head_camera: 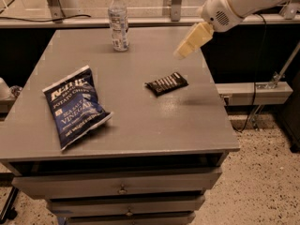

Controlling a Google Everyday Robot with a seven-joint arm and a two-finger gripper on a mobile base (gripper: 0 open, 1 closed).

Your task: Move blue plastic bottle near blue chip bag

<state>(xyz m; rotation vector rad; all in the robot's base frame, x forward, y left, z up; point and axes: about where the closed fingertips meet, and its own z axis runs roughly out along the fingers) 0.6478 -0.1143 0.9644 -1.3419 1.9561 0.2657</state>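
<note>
The blue plastic bottle (118, 20), clear with a white cap and a white-and-blue label, stands upright at the far edge of the grey table (140, 125). The blue chip bag (76, 106) lies flat on the table's left side, lettering up. My gripper (182, 53) hangs from the white arm at the upper right, above the table's right part, to the right of the bottle and apart from it. It holds nothing.
A small black snack wrapper (166, 83) lies right of the table's centre, just below the gripper. The table has drawers (122, 190) at the front. A rail and posts (176, 3) run behind the far edge. Speckled floor lies to the right.
</note>
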